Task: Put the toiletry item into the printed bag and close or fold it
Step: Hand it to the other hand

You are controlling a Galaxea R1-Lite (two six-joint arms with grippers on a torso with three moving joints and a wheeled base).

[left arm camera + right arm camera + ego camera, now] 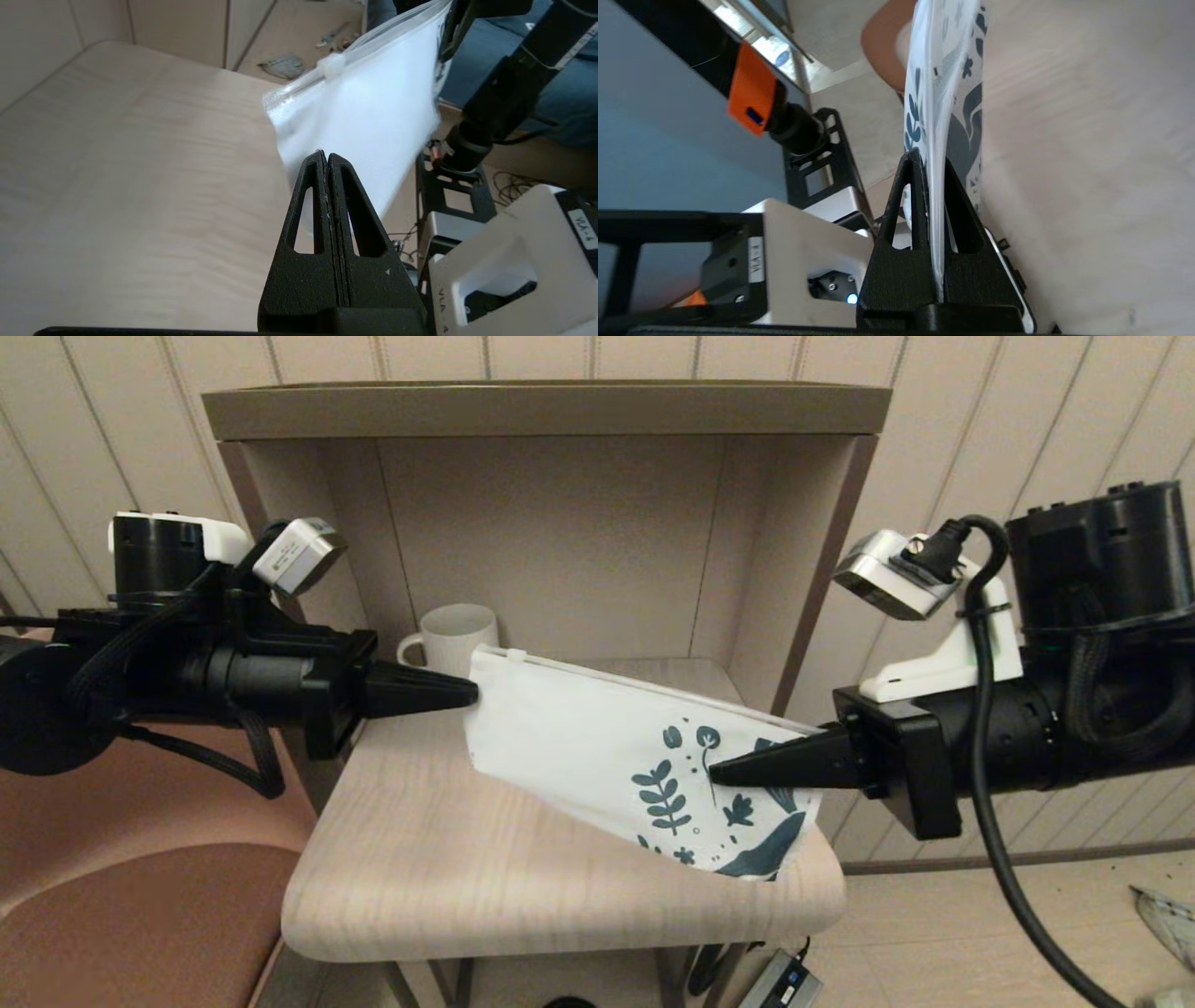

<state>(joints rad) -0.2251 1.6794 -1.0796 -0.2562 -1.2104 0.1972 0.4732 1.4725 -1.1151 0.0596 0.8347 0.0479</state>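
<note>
Printed bag [597, 747] hangs above the wooden table [420, 859], mug [455, 635] behind. Left gripper [471, 692] is shut and empty beside its plain end, right gripper [714, 769] pinches the leafy end. Slider [332, 66] sits near one end; tube unseen, perhaps inside. Closing or folding likely remains.

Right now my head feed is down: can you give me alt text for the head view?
The printed bag hangs from one hand above the wooden table: the left hand is shut and empty beside its plain end near the slider, and the right hand is shut on its leaf-printed end. A white mug stands behind it in the alcove; no toiletry item is visible.
</note>
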